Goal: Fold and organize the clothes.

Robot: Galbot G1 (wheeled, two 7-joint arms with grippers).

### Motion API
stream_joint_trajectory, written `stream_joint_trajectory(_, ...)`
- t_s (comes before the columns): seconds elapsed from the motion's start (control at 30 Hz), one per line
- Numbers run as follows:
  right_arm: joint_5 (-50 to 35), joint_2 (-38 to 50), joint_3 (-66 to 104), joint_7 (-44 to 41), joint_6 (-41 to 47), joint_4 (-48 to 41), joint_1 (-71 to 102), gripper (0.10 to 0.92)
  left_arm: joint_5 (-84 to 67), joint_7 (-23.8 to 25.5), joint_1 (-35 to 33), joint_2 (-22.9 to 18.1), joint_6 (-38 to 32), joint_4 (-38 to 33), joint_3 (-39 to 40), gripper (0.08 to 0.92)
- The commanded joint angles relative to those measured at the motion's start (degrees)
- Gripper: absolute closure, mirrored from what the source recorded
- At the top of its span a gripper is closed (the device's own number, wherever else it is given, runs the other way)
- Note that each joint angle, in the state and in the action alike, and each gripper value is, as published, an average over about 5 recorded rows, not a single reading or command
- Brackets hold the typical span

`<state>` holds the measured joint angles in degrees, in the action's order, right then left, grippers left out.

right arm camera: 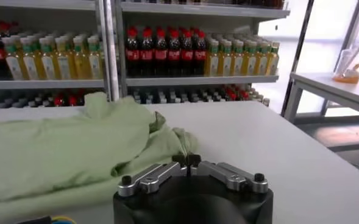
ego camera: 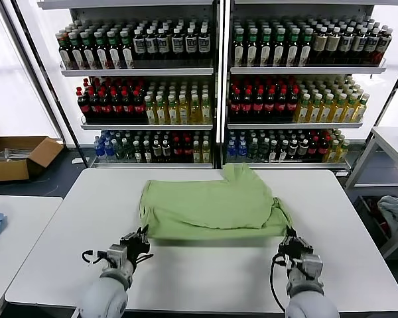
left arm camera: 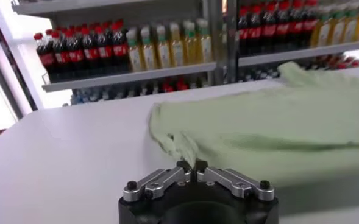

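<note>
One green polo shirt (ego camera: 209,207) on one white table (ego camera: 358,232); left gripper (ego camera: 143,235) and right gripper (ego camera: 290,236) each pinch its near hem.

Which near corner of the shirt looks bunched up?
The one by the right gripper: the shirt wrinkles and folds there; by the left gripper its edge runs straighter.

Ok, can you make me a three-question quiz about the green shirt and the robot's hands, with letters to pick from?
1. Where is the green shirt?
A. on the white table
B. on a shelf
C. in the cardboard box

2. How many grippers show near the shirt?
A. none
B. one
C. two

3. How are the fingers of the left gripper and the right gripper?
A. wide open
B. shut
C. missing

Answers:
1 A: the shirt lies spread on the tabletop.
2 C: one gripper sits at each near corner.
3 B: each wrist view shows the fingertips meeting.
</note>
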<state>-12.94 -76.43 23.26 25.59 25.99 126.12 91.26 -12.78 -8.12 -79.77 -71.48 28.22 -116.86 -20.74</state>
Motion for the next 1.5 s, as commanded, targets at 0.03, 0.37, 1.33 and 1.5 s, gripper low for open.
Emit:
stream_joint_trajectory(0.03,4.88,-0.97,-1.60,2.86,-3.16,6.33,17.22,0.918,3.53,-0.26,-18.10,-2.90,-3.44,-14.31,-1.75,0.896)
stream_joint_trajectory(0.37,3.95,-1.25,-1.19,4.39,-4.65,6.38,16.13,0.858,3.54,-0.02,-20.43,-3.07,-3.03,-16.05,-2.04,0.879)
stream_joint_trajectory(1.33,-23.21,25.67,-10.07,-13.32,4.00,-34.11,-54.18,0.203,-11.76,6.94,36.41,8.28,1.20,26.06,7.17,0.179)
stream_joint_trajectory(1.5,-18.95,16.87,-15.36,-10.69,3.23,-43.62,-61.59,0.203,-11.64,5.35,39.10,6.93,3.38,32.38,9.37,0.177)
